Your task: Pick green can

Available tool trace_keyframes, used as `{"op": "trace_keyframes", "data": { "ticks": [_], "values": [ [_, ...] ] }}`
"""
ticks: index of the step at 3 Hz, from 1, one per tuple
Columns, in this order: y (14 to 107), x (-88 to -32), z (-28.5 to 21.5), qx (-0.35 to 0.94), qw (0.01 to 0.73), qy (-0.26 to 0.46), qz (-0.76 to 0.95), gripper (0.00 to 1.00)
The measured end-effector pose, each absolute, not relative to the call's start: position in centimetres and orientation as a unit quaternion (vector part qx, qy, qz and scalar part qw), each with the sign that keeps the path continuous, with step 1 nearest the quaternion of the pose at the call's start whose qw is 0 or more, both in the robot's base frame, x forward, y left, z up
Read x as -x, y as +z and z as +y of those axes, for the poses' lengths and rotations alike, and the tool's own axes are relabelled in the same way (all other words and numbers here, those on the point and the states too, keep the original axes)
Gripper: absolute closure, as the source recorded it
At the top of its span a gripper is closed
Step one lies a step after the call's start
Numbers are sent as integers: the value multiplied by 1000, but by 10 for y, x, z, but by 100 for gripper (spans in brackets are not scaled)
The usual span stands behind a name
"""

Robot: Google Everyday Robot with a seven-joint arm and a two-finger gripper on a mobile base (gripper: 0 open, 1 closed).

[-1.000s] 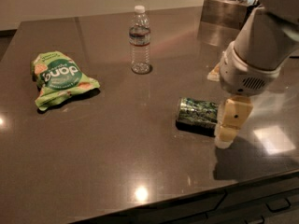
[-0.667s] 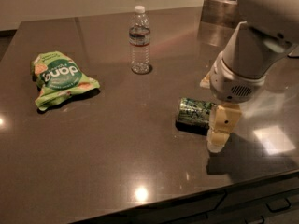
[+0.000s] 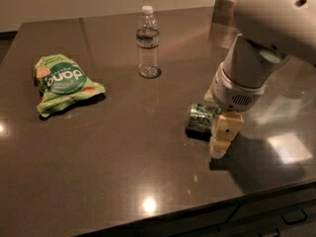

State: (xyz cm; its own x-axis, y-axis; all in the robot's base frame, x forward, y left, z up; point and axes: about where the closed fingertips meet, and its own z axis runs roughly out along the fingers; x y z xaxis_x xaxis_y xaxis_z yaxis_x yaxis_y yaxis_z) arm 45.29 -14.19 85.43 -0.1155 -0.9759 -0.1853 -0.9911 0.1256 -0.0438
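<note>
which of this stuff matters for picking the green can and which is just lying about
For the job:
green can, on its side
gripper, low at the can's right end

Just lying about:
water bottle, upright
light-green snack bag

Table (image 3: pixel 123 177): snack bag (image 3: pixel 64 83) left, water bottle (image 3: pixel 148 43) upright, green can (image 3: pixel 199 116) lying; gripper (image 3: pixel 217 125) at it.

Green can (image 3: pixel 199 117) lying on table (image 3: pixel 123 157), claw (image 3: pixel 215 127) at its right end

White bulbous arm (image 3: pixel 249 68), cream tool (image 3: pixel 220 135) at tip
</note>
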Motion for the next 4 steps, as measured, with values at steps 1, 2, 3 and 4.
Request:
{"op": "trace_keyframes", "data": {
  "ticks": [1, 2, 3, 4],
  "values": [
    [850, -456, -140, 659, 81, 50, 746, 38],
    [866, -460, -137, 660, 81, 47, 745, 69],
    [902, -464, -126, 667, 91, 47, 738, 98],
    [938, -466, -111, 675, 108, 56, 728, 100]
  ]
}}
